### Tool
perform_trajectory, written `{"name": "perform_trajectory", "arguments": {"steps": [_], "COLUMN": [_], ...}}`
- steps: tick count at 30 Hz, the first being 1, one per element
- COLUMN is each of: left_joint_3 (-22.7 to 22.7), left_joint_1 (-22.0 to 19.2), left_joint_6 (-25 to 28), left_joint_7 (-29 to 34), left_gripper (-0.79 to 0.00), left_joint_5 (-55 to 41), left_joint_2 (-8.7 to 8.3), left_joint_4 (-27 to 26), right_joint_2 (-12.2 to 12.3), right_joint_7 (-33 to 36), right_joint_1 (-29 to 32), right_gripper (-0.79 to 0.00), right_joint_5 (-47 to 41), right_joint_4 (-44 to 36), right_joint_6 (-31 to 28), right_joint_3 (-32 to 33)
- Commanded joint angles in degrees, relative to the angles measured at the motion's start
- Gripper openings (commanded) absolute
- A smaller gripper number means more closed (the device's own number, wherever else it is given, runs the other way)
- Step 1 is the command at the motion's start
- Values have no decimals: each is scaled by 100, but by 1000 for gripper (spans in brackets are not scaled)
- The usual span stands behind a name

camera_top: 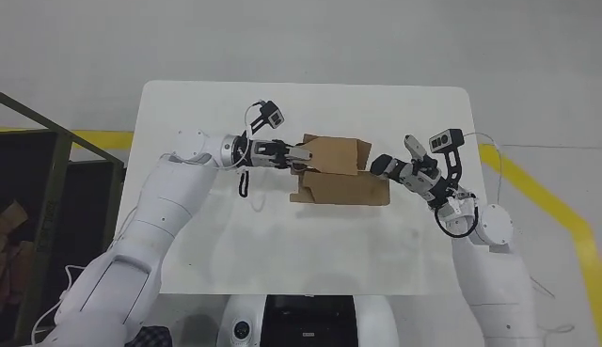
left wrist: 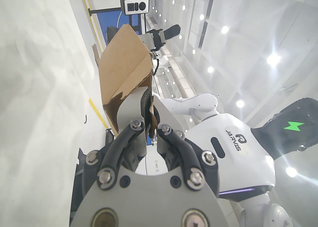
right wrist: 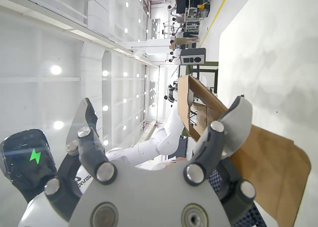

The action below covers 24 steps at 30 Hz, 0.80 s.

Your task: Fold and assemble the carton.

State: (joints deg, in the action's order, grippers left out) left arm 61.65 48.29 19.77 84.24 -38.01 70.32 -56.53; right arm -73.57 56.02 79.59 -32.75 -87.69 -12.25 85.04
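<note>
Cardboard carton (camera_top: pixel 340 171) is pinched at one end by the left claw (camera_top: pixel 303 153); the right claw (camera_top: pixel 393 157) is spread wide, gripping nothing.

The carton (camera_top: pixel 340 171) is plain brown, the table (camera_top: pixel 282 244) white.

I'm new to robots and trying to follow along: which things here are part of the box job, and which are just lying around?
In the job: cardboard carton; left gripper, shut on its flap; right gripper, open at its other end; white table.
Just about: green metal frame beside the table; yellow floor line.
</note>
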Motion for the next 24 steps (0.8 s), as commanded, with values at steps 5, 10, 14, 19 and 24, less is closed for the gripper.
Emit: {"name": "perform_trajectory", "arguments": {"steps": [5, 10, 14, 19, 24], "left_joint_3": [-22, -40, -38, -21, 5], "left_joint_1": [-15, -25, -18, 4, 18], "left_joint_6": [111, 233, 301, 363, 442], "left_joint_7": [-155, -305, -417, -516, -664], "left_gripper": [-785, -785, -785, -785, -785], "left_joint_5": [128, 310, 416, 485, 629], "left_joint_2": [3, -1, -9, -20, -39], "left_joint_4": [22, 42, 51, 31, 21], "right_joint_2": [18, 38, 58, 80, 96], "right_joint_7": [242, 370, 501, 596, 693], "right_joint_1": [35, 41, 40, 10, -5], "right_gripper": [0, 0, 0, 0, 0], "right_joint_5": [-158, -346, -529, -638, -623], "right_joint_4": [47, 68, 61, 102, 87], "right_joint_6": [8, 40, 111, 198, 204], "right_joint_3": [-125, -136, -123, -138, -230]}}
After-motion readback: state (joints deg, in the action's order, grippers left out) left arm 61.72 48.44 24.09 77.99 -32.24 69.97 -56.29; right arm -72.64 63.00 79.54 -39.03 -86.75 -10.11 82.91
